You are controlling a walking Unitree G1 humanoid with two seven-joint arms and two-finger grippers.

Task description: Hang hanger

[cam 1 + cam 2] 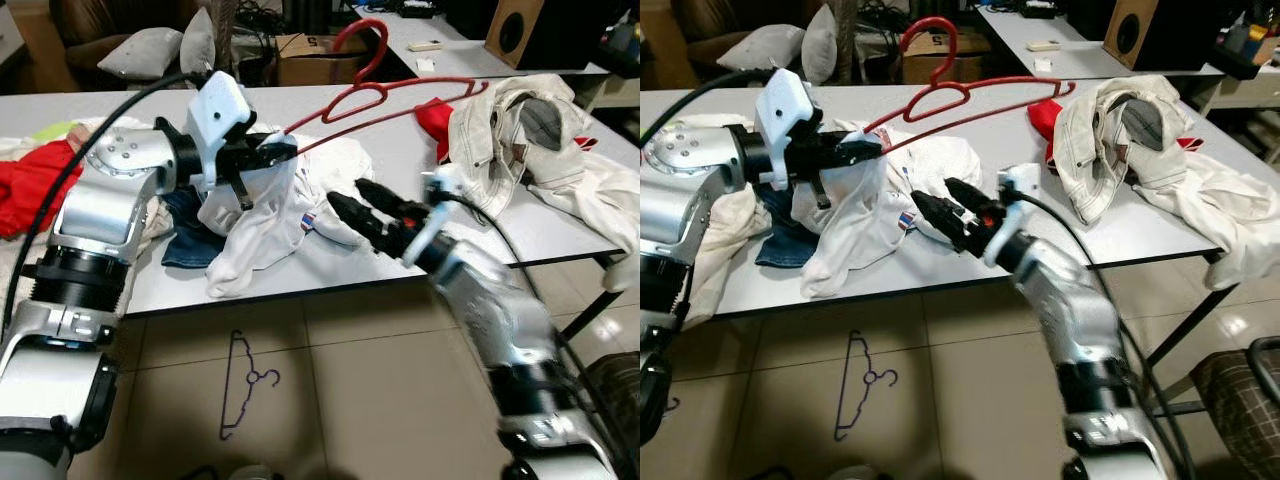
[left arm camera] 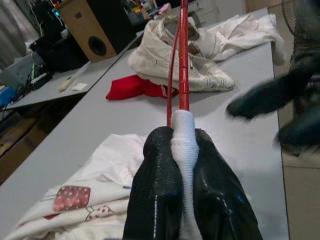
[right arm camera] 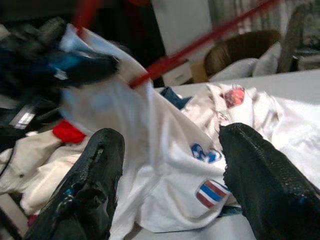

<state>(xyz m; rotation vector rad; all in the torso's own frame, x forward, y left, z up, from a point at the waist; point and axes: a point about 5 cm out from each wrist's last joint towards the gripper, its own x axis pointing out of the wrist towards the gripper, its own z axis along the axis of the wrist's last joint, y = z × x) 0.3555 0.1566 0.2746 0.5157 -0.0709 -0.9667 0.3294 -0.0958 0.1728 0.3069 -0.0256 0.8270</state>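
My left gripper (image 1: 268, 152) is clamped on one end of the red hanger (image 1: 385, 95), with a fold of the white shirt (image 1: 265, 225) pinched between the fingers (image 2: 160, 190) along with it; in the left wrist view the red wire runs straight out from the pinch. The hanger is lifted off the grey table (image 1: 120, 110), its hook pointing up and away from me, its far arm reaching toward the cream trousers (image 1: 520, 130). My right gripper (image 1: 948, 208) hovers just beside the shirt with its fingers spread wide and nothing between them, pointed at the cloth draped below the hanger's held end. The shirt hangs partly from that end while the rest lies bunched on the table near some blue cloth (image 1: 190, 235). I judge the job at an early stage: the hanger is in hand, but the garment isn't threaded over both arms, and I can't see a rail anywhere. A second, purple hanger (image 1: 240, 385) lies on the floor below.
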